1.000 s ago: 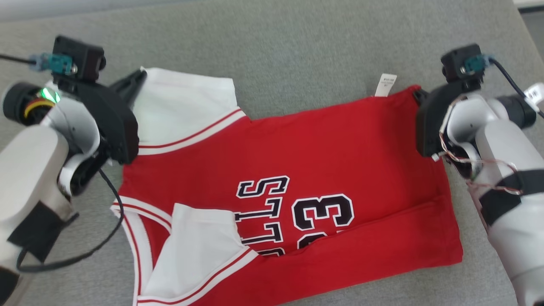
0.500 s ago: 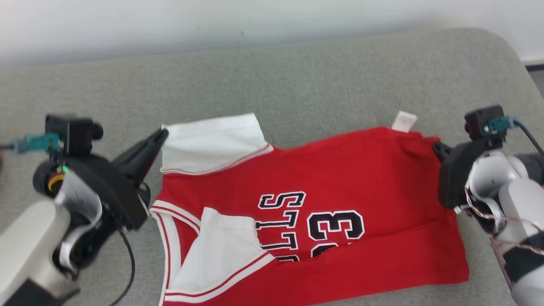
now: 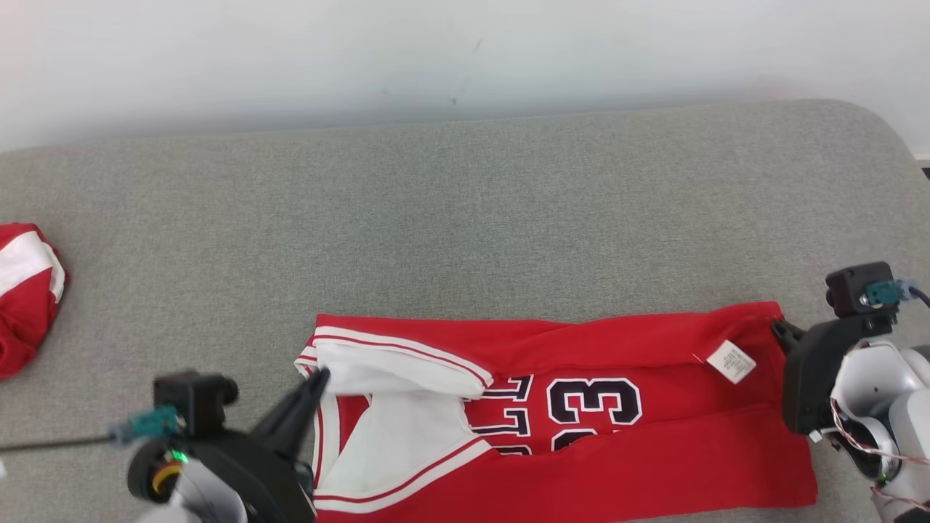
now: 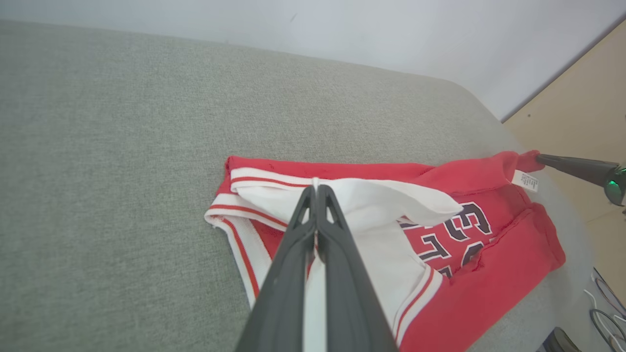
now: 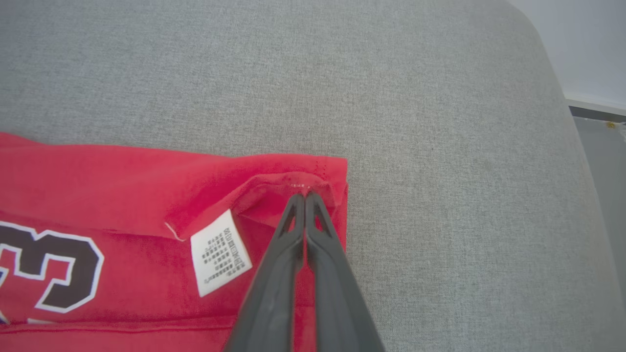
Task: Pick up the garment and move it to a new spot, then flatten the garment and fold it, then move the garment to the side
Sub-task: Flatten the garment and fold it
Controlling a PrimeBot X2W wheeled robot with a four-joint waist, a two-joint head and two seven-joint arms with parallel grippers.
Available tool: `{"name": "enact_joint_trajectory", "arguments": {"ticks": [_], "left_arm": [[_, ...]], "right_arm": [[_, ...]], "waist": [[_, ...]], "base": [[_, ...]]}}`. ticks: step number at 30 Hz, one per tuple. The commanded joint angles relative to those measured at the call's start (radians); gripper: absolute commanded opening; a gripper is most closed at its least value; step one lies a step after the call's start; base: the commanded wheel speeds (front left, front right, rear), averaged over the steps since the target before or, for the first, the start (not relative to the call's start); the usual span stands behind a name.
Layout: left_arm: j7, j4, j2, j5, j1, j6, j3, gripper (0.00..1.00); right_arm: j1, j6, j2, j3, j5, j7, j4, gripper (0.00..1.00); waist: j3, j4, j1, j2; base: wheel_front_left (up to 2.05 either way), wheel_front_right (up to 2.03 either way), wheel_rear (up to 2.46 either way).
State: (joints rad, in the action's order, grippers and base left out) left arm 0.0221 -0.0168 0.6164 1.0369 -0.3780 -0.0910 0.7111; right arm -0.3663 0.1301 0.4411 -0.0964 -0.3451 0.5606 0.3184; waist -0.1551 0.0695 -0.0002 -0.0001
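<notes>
The garment (image 3: 654,465) is a red jersey with white sleeves and black lettering, lying across the grey cushion with its far edge folded over toward me. My left gripper (image 3: 320,378) is shut on the white sleeve at the collar end; the left wrist view has its tips (image 4: 315,188) pinching that white cloth above the garment (image 4: 489,293). My right gripper (image 3: 777,327) is shut on the red hem corner at the other end. In the right wrist view its tips (image 5: 304,195) bite a small raised fold of the garment (image 5: 98,186), beside a white care label (image 5: 220,252).
A second red and white cloth (image 3: 22,290) lies at the cushion's left edge. The grey cushion (image 3: 465,218) stretches back to a pale wall (image 3: 465,51). Its rounded right end (image 5: 562,122) drops off to the floor (image 4: 587,98).
The head camera has tilted up. Both grippers have carried the garment's far edge toward me, so the far strip now lies folded over the lettering with the label on top.
</notes>
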Motion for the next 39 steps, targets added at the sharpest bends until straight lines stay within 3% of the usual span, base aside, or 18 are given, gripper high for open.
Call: {"name": "enact_joint_trajectory", "arguments": {"ticks": [1,11,17,20,34,35,36,37,38,39], "left_arm": [[-0.013,0.000,-0.011,-0.007,0.021,-0.008,0.004,0.00],[-0.096,0.002,-0.068,-0.014,0.155,-0.078,0.031,0.00],[-0.133,0.016,-0.075,0.018,0.213,-0.092,0.014,0.00],[-0.155,0.034,-0.099,0.061,0.238,-0.073,-0.005,0.00],[-0.117,-0.022,-0.095,0.034,0.256,-0.103,0.041,0.00],[-0.111,-0.027,-0.091,0.022,0.254,-0.105,0.052,0.00],[-0.109,-0.033,-0.088,0.012,0.248,-0.107,0.062,0.00],[-0.109,-0.039,-0.088,0.003,0.240,-0.105,0.069,0.00],[-0.115,-0.046,-0.090,-0.010,0.234,-0.105,0.074,0.27],[-0.121,-0.055,-0.091,-0.024,0.230,-0.106,0.079,1.00]], "right_arm": [[0.019,0.001,0.003,0.008,0.009,0.001,-0.008,0.00],[0.126,0.001,-0.012,0.097,0.039,0.027,-0.071,0.00],[0.168,0.001,-0.034,0.133,0.051,0.029,-0.110,0.00],[0.181,0.001,-0.048,0.162,0.060,0.024,-0.120,0.00],[0.204,0.001,-0.080,0.209,0.089,0.052,-0.133,0.02],[0.203,0.001,-0.085,0.214,0.094,0.049,-0.134,0.41],[0.203,0.001,-0.095,0.228,0.095,0.048,-0.132,1.00],[0.202,0.001,-0.103,0.240,0.101,0.045,-0.130,1.00],[0.202,0.001,-0.110,0.247,0.107,0.044,-0.132,1.00],[0.206,0.001,-0.117,0.253,0.111,0.042,-0.136,1.00]], "waist": [[-0.001,-0.002,0.0002,0.0001],[0.008,-0.031,0.0002,0.0001],[0.016,-0.030,0.0002,0.0001],[0.019,-0.030,0.0002,0.0001],[0.022,-0.031,0.0002,0.0001],[0.022,-0.032,0.0002,0.0001],[0.023,-0.033,0.0002,0.0001],[0.024,-0.036,0.0002,0.0001],[0.025,-0.038,0.0002,0.0001],[0.027,-0.040,0.0002,0.0001]], "base": [[0.00,0.00,0.00],[0.00,0.00,0.00],[0.00,0.00,0.00],[0.00,0.00,0.00],[0.00,0.00,0.00],[0.00,0.00,0.00],[0.00,0.00,0.00],[0.00,0.00,0.00],[0.00,0.00,0.00],[0.00,0.00,0.00]]}}
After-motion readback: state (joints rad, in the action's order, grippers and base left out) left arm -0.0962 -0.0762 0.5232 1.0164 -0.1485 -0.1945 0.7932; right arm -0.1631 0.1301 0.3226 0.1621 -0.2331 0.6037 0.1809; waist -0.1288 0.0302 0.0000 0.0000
